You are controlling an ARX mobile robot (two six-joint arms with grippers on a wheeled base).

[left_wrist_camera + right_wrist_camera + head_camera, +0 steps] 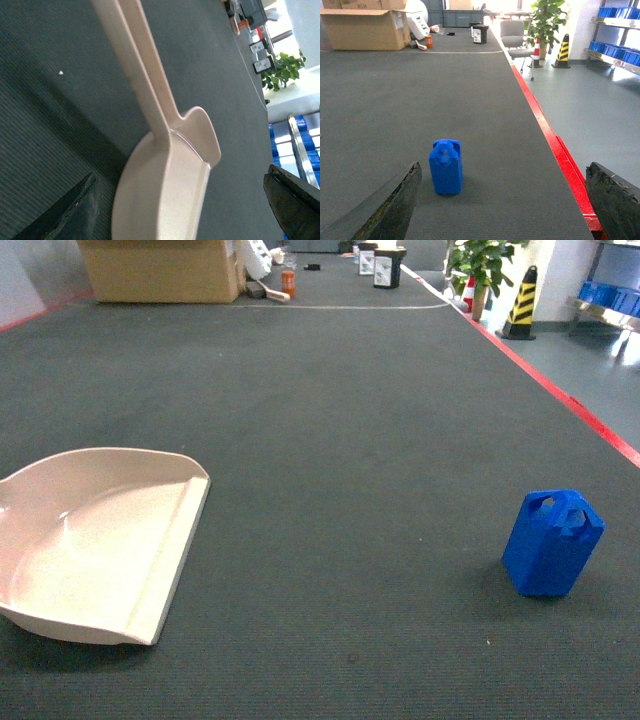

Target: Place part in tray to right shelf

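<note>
- Part [552, 543] is seen upright at the lower right of the head frame, on the dark table [340, 440], well apart from the tray [95, 545] at lower left.
- In the right wrist frame, the part [446, 166] is found ahead of the right pincer [505, 210], left of centre between widely spread jaws; nothing is held.
- The left pincer [185, 210] is likewise spread wide, empty, over the tray [165, 195], whose handle runs to upper left.
- The right arm is judged nearer the part.

A cardboard box [160, 270], potted plant [480, 265] and striped cone [521, 302] stand far back
</note>
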